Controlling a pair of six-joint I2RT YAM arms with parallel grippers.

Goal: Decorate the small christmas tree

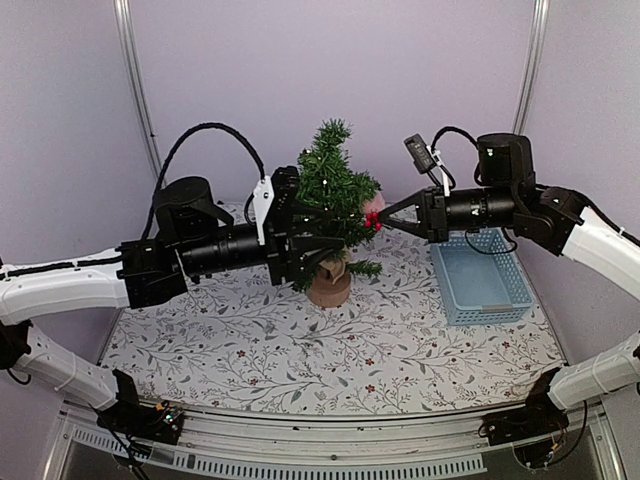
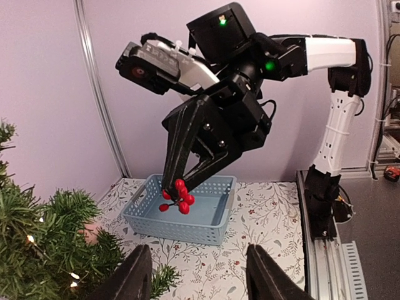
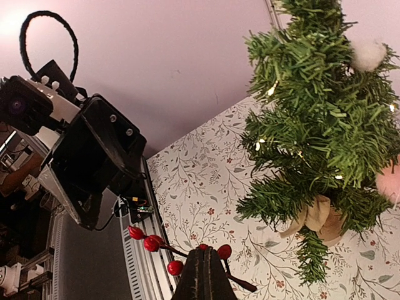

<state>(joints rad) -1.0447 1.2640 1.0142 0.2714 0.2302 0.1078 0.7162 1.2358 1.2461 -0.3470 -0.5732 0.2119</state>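
Observation:
The small christmas tree [image 1: 335,190] stands at the table's middle back on a round tan base [image 1: 329,289]. It carries tiny lit lights, a white pompom [image 3: 367,55] and a pink pompom [image 3: 389,181]. My right gripper [image 1: 384,219] hovers just right of the tree at mid height, shut on a red berry sprig [image 1: 372,221]. The berries [image 3: 150,242] splay out around the closed fingertips [image 3: 205,259]. My left gripper [image 2: 200,278] reaches in from the left against the tree's lower branches [image 2: 37,250]. It is open, with nothing between its fingers [image 2: 134,278].
A light-blue perforated basket [image 1: 490,318] sits at the right of the floral tablecloth and looks empty inside. A tan burlap bow [image 3: 319,215] hangs at the trunk. Purple walls enclose the back and sides, and a metal rail runs along the near edge.

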